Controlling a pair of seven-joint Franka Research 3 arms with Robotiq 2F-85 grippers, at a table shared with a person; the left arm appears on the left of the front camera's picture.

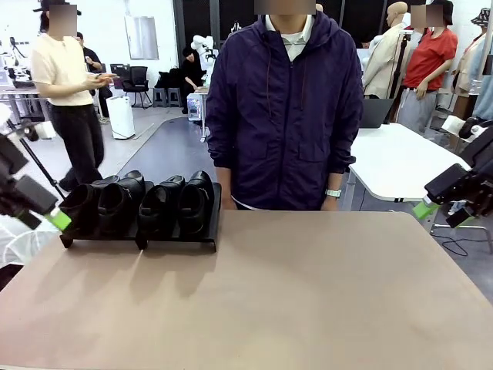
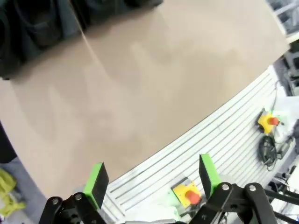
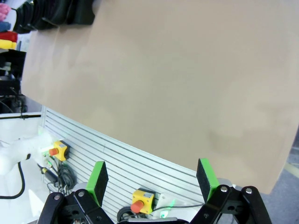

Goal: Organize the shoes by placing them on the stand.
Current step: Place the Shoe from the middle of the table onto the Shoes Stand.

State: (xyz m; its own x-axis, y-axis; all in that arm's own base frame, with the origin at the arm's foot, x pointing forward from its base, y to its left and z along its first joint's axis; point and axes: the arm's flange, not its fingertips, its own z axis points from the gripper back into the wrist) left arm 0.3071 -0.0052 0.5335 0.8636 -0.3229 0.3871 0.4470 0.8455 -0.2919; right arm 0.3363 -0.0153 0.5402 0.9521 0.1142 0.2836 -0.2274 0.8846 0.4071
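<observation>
Each tool is black, with linked bars joined by silver pivot pins at the knuckles. On the left tool point(image 2: 152, 184), bright green rectangular pads point(image 2: 96, 183) cap the two fingers. The right tool point(image 3: 152, 182) is built alike, with the same green pads point(image 3: 206, 178) above its pins. The person point(image 1: 286, 108) wears a dark navy zip jacket over a white collar, and a pale wristband.

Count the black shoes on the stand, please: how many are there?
4. All stand side by side on the stand at the table's far left: shoes and.
</observation>
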